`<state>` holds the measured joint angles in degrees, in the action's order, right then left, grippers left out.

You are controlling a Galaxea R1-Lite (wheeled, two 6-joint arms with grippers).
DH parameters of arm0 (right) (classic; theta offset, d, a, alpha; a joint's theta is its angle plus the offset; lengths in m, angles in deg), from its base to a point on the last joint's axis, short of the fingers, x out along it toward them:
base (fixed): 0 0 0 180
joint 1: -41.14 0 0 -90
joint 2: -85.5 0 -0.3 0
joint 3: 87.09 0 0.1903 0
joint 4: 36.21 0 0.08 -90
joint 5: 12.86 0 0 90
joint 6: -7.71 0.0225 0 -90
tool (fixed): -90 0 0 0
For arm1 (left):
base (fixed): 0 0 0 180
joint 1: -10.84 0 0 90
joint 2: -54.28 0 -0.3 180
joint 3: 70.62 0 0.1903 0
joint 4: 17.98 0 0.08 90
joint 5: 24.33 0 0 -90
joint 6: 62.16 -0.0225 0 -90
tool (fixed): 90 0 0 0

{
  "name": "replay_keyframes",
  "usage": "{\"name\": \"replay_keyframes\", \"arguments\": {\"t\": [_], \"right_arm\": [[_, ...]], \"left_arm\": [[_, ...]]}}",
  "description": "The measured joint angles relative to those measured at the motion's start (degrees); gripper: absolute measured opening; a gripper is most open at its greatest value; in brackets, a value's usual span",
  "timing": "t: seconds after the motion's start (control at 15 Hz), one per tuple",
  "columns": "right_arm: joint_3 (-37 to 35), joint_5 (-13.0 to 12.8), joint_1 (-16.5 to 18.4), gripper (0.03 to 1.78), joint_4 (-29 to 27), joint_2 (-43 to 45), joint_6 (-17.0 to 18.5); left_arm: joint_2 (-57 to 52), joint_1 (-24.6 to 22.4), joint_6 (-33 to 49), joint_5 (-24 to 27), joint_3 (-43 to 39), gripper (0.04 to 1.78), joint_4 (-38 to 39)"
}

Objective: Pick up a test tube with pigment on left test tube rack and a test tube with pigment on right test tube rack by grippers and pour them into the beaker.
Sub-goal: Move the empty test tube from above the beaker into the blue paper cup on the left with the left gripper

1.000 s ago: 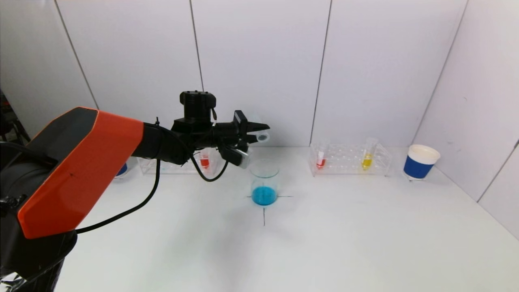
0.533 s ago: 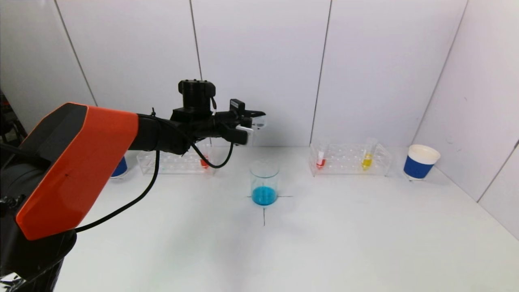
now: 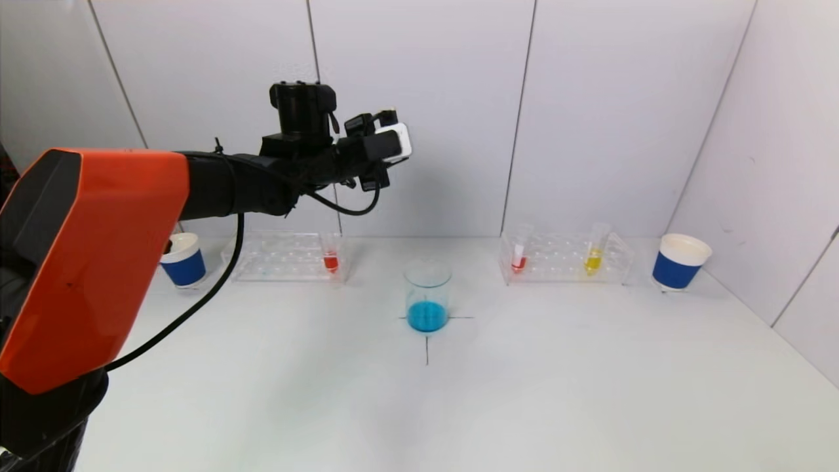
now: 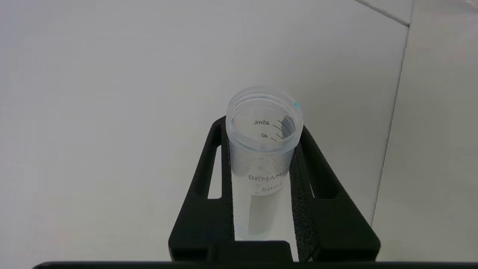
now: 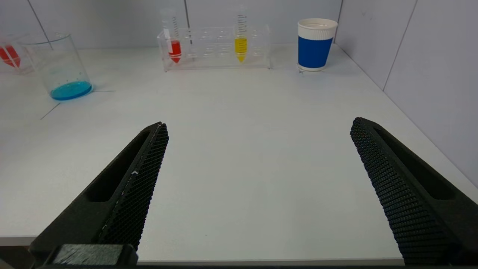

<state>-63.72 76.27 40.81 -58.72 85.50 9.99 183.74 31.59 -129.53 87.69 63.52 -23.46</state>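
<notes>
My left gripper (image 3: 379, 149) is raised high above the table, to the left of and behind the beaker (image 3: 427, 296). In the left wrist view it (image 4: 261, 127) is shut on a clear, empty test tube (image 4: 261, 157) with a blue drop on its rim. The beaker holds blue liquid. The left rack (image 3: 275, 265) holds a red tube (image 3: 331, 259). The right rack (image 3: 567, 259) holds a red tube (image 3: 518, 257) and a yellow tube (image 3: 593, 257). My right gripper (image 5: 259, 124) is open and empty, over the table's near right part, and it does not show in the head view.
A blue paper cup (image 3: 184, 263) stands left of the left rack and another (image 3: 680, 263) right of the right rack. A black cross (image 3: 427, 341) marks the table under the beaker. White wall panels close the back and right sides.
My left gripper has lifted up and back to the left from over the beaker, turning at the wrist, with the emptied tube still in it. The beaker and racks have not moved.
</notes>
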Motion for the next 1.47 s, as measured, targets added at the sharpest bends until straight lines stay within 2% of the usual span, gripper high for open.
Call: {"name": "replay_keyframes", "arguments": {"t": [0.2, 0.47, 0.73, 1.13, 1.47], "right_arm": [[0.0, 0.0, 0.0, 1.77, 0.0, 0.0, 0.0], [0.0, 0.0, 0.0, 1.77, 0.0, 0.0, 0.0], [0.0, 0.0, 0.0, 1.77, 0.0, 0.0, 0.0], [0.0, 0.0, 0.0, 1.77, 0.0, 0.0, 0.0], [0.0, 0.0, 0.0, 1.77, 0.0, 0.0, 0.0]], "left_arm": [[-2.9, 0.0, 8.5, -7.0, 0.0, 0.45, -1.2], [-8.2, 0.0, 19.3, -14.9, -0.1, 0.45, -8.2], [-14.0, -1.8, 30.5, -19.9, -0.3, 0.45, -13.3], [-21.1, -8.0, 44.3, -21.6, -1.2, 0.45, -21.6], [-28.2, -17.6, 50.4, -21.1, -6.9, 0.45, -23.8]]}}
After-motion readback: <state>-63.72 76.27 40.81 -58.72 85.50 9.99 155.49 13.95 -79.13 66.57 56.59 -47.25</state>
